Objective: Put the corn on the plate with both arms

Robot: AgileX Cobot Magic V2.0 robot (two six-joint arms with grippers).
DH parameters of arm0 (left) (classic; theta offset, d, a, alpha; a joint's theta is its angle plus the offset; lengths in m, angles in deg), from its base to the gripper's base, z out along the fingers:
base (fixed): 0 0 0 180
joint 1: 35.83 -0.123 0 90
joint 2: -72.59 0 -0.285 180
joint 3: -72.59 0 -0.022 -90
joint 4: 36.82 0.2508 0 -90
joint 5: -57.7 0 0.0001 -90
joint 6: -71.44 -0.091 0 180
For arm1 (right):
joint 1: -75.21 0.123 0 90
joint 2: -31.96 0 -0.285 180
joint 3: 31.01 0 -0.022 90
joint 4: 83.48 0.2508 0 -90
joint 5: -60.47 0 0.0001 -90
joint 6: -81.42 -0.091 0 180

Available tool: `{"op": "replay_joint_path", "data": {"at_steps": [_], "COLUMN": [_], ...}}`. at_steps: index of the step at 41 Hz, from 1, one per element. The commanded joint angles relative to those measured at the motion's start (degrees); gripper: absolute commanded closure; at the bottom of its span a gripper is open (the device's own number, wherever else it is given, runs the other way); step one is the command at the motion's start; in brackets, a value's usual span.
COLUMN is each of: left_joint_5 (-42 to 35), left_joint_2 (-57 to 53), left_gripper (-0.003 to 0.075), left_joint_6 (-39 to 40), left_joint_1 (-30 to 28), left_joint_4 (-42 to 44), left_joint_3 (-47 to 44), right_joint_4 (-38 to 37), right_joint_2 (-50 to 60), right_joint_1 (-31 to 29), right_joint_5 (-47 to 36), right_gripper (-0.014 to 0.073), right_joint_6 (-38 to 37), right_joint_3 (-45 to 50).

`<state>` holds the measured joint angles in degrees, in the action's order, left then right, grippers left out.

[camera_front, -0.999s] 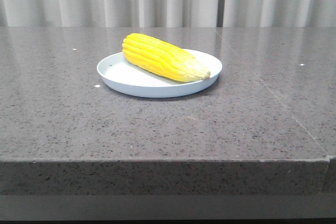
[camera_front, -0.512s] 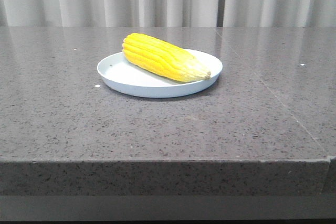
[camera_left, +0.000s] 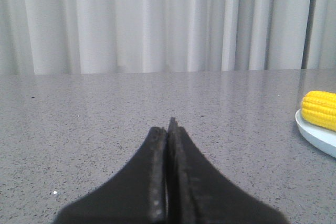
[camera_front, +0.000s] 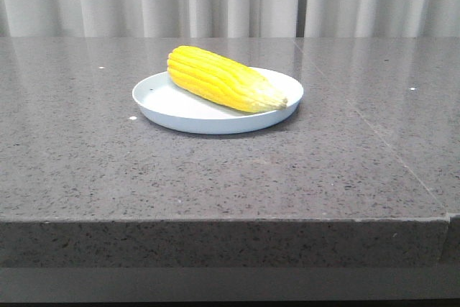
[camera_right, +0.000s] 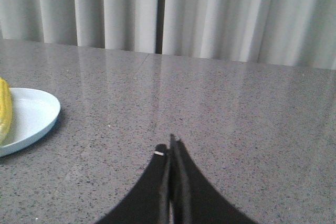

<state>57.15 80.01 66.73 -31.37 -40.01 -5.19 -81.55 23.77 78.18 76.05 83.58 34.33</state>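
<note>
Centre frame, your corn (camera_front: 224,79) lies across the plate (camera_front: 162,102); left tool (camera_left: 167,129) and right tool (camera_right: 172,148) pressed together, empty.

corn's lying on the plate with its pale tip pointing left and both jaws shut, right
Not quite. In the front view the corn lies on the plate with its pale tip pointing right. Both the left gripper and the right gripper do have their jaws shut.
</note>
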Motion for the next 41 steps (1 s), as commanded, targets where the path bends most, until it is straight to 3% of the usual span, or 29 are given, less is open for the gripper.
{"op": "replay_joint_path", "data": {"at_steps": [1,8,41], "left_joint_5": [-4.84,-4.84,-4.84], "left_joint_2": [-0.99,-0.88,-0.88], "left_gripper": [0.0741,0.0741,0.0741], "left_joint_6": [0.57,0.57,0.57], "left_joint_1": [-0.17,-0.17,-0.17], "left_joint_4": [-0.39,-0.39,-0.39], "left_joint_3": [-1.20,-1.20,-1.20], "right_joint_4": [0.31,0.84,3.42], "right_joint_2": [1.80,1.94,1.94], "right_joint_1": [-1.53,-2.43,-2.53], "right_joint_5": [-10.93,-20.52,-20.00], "right_gripper": [0.0680,0.0680,0.0680], "right_joint_6": [0.49,0.38,-0.20], "right_joint_3": [3.95,12.32,12.11]}}
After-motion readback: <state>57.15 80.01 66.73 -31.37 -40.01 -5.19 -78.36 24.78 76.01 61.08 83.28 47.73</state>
